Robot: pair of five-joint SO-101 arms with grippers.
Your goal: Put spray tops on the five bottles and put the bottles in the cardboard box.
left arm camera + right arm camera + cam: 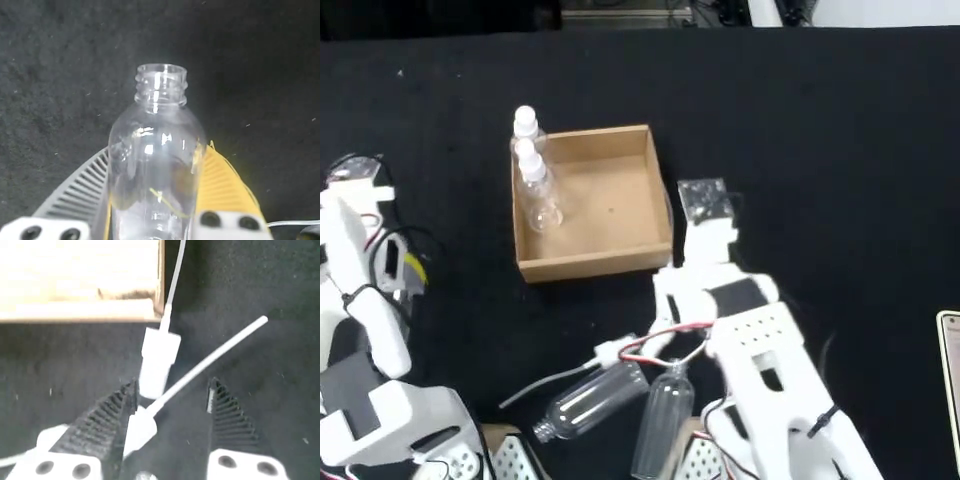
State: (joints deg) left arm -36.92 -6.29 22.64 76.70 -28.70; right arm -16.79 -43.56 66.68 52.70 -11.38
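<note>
The left gripper is clasping an uncapped bottle. The right gripper is hanging open over two touching tops. Closing here is risking pinching both at once.

Right gripper with black ribbed fingers spread apart over black cloth, white plastic spray top with thin tube lying between them, second white spray top just beyond, near brown cardboard box corner

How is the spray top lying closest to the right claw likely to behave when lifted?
The spray top looks like small, light plastic, so it should probably lift easily. Its long thin tube will likely flex and wag. It lies beside a second spray top, by the open right claw's fingers, so closing may nudge that one too.
</note>
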